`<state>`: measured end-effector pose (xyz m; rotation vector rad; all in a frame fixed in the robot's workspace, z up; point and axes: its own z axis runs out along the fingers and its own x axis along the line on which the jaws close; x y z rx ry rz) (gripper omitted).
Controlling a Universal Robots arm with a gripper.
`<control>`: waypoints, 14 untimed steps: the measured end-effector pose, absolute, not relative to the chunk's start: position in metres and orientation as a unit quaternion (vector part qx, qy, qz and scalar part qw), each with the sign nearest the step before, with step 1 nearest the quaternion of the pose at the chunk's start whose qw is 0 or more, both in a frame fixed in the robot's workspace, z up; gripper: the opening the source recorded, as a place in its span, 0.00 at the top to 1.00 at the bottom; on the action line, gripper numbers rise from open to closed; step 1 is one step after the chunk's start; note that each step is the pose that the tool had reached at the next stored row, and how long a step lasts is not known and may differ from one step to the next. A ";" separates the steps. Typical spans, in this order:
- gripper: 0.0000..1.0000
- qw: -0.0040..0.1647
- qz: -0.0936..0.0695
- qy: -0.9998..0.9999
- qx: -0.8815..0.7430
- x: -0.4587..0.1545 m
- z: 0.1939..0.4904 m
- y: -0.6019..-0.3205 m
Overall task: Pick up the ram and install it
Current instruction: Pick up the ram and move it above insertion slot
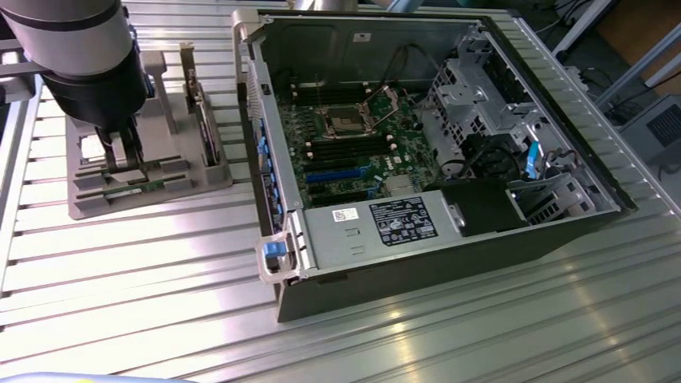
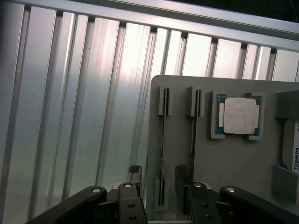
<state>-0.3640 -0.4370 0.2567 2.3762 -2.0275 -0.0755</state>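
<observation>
Gripper is down over the grey holder at the exterior view's left, hanging from the arm. Jaws are part-way apart. In the wrist view the two black fingers stand either side of the ram, with a gap showing on each side and nothing grasped.

Ram sits on edge in its slot in the holder, each end in a grey post. Second stick is on edge in the neighbouring slot, parallel to the first and just outside one finger. Processor lies flat in a square pocket beside the second stick. Hard drive, with a white label, sits at the holder's edge beyond the processor.

Holder rests on the ribbed aluminium table. Computer case lies open on the same table, to the exterior view's right of the holder and well apart from the gripper. Motherboard is exposed inside.
</observation>
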 end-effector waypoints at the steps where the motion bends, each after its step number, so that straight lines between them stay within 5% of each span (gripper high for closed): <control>1: 0.58 0.009 -0.024 -0.649 0.760 -0.364 0.256 -0.437; 14: 0.58 0.009 -0.024 -0.648 0.761 -0.366 0.244 -0.437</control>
